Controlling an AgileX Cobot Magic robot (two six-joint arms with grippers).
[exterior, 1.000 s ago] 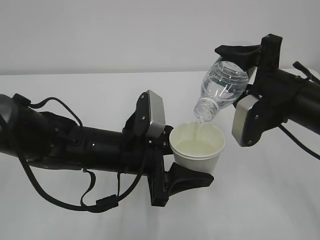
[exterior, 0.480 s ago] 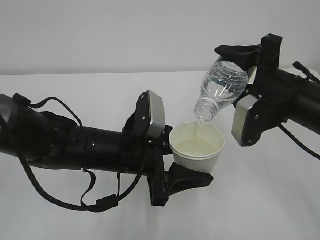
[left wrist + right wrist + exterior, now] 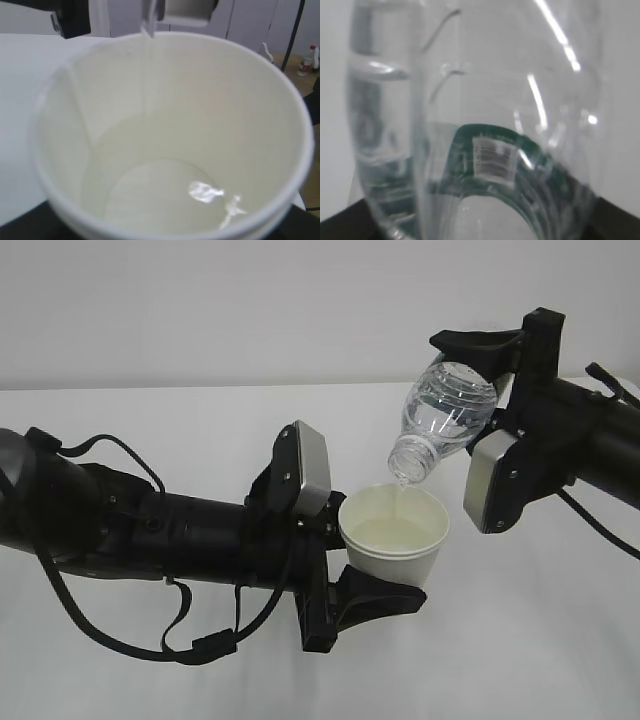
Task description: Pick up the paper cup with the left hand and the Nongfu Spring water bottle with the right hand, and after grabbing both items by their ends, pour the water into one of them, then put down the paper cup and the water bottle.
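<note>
The white paper cup (image 3: 393,536) hangs upright above the table, with my left gripper (image 3: 380,575) shut on its lower part; one black finger (image 3: 375,596) shows under it. Clear water (image 3: 165,195) lies in the cup's cream bottom (image 3: 150,150). The Nongfu Spring water bottle (image 3: 446,412) is tilted neck-down, and its open mouth (image 3: 405,475) sits just over the cup's rim. My right gripper (image 3: 487,375) is shut on the bottle's base end. In the right wrist view the clear ribbed bottle (image 3: 470,100) fills the frame, its green label (image 3: 490,145) showing through it.
Both arms hover over a white table (image 3: 560,640) with a plain pale wall behind. The left arm's black cables (image 3: 190,645) hang low near the tabletop. The right arm's grey plate (image 3: 488,480) stands close to the cup's right side.
The thin stream from the bottle's mouth into the cup is still flowing. Neither arm, the cup nor the bottle has visibly moved.
</note>
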